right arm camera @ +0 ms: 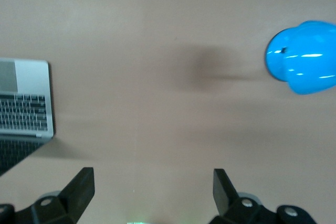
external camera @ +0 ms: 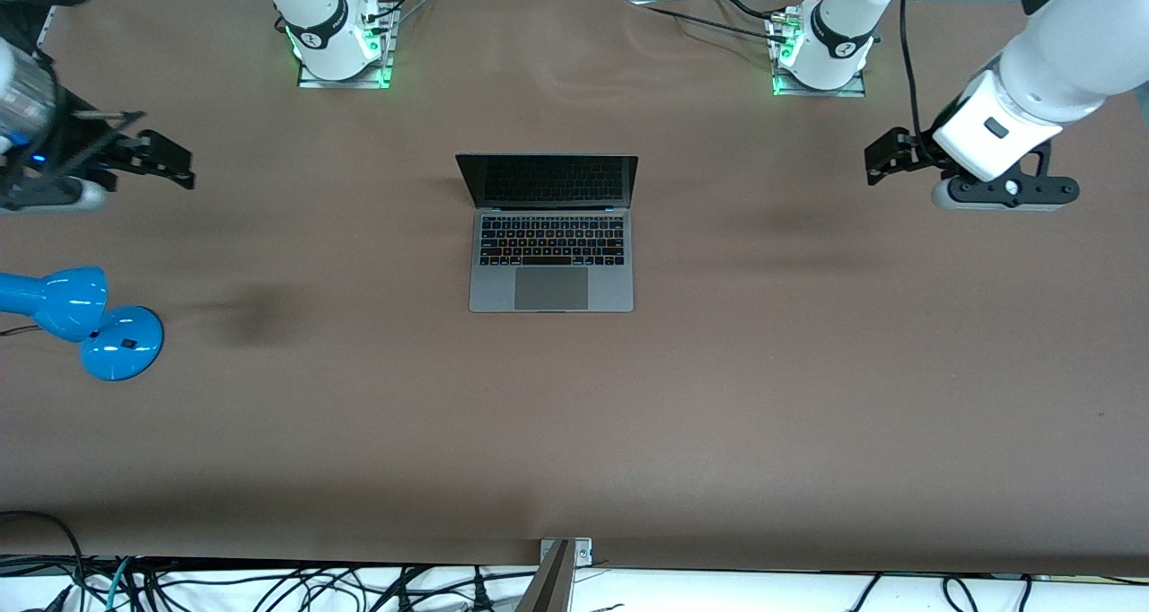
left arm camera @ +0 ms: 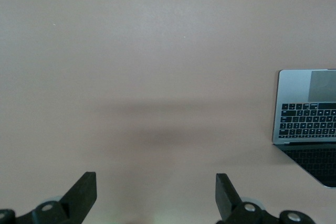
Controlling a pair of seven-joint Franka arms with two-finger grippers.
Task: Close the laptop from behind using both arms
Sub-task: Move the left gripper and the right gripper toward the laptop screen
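- The laptop (external camera: pixel 551 235) is sitting open mid-table, its screen standing toward the arm bases
- The left gripper (external camera: pixel 884 159) and right gripper (external camera: pixel 162 161) are hovering spread wide over bare table at either end; likely staged to reach the lid

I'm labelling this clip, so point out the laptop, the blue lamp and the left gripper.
laptop (external camera: pixel 551 287): front view, on its trackpad.
blue lamp (external camera: pixel 121 344): front view, on its round base.
left gripper (left arm camera: pixel 156 192): left wrist view, midway between its open fingertips.

Both wrist views crop the thin grey metal laptop (left arm camera: pixel 307 124) at an edge (well off to one side of each gripper). The glossy blue desk lamp (external camera: pixel 85 320) runs off the front view's edge.
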